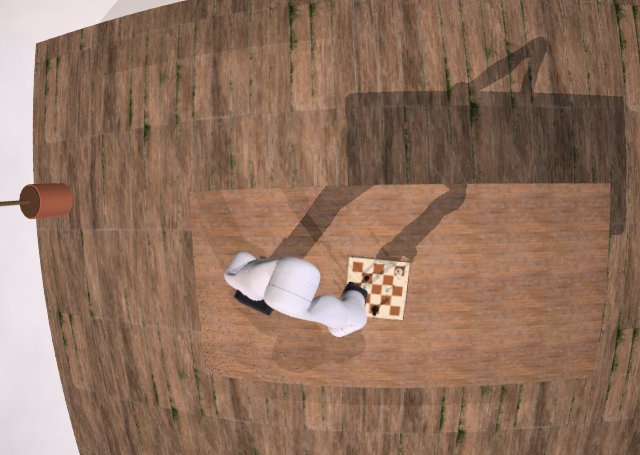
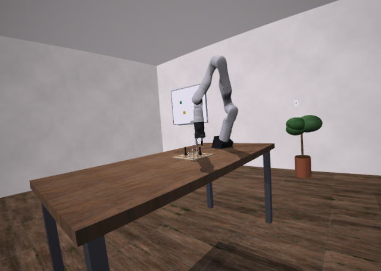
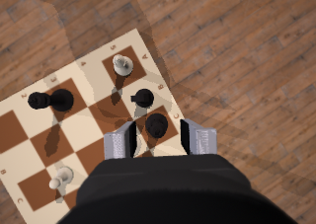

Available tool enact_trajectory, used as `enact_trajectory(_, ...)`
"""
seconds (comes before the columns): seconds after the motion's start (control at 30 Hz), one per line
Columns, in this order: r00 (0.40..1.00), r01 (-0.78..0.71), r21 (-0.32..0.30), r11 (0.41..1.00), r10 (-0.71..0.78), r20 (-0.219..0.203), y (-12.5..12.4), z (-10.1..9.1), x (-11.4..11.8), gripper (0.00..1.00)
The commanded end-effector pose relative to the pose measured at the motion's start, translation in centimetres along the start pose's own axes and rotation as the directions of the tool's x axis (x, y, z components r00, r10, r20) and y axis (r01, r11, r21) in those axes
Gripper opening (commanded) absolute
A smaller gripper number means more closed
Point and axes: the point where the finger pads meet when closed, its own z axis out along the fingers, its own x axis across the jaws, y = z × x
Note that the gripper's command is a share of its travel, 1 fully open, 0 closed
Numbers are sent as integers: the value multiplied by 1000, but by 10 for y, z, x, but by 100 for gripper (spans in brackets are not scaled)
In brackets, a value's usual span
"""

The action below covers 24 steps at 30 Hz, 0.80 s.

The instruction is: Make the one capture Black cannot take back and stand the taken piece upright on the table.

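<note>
Gripper hangs over a black piece near the board's edge, ready to come down.

The gripper (image 3: 159,137) is spread wide w/ nothing in it. In the wrist view, low centre, a black piece (image 3: 156,124) sits right between the two fingers, on a dark square by the letter C. I think this is the one to be taken. A 2nd black piece (image 3: 143,97) stands just above it in the frame, a white piece (image 3: 121,64) above that near the top, & a black piece (image 3: 50,100) stands upright at the left. To do it well: go straight down, keep the piece in the middle, don't bump the neighbour, squeeze low on the body, lift straight up, then stand it on the counter (image 3: 257,56) off the board (image 3: 94,122).
</note>
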Motion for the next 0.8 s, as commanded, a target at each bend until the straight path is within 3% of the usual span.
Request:
enact_trajectory(0.0,1000,0,0,1000,0,1,0,0,0,79)
enact_trajectory(0.43,1000,0,0,1000,0,1,0,1,0,79)
enact_trajectory(0.77,1000,0,0,1000,0,1,0,14,0,79)
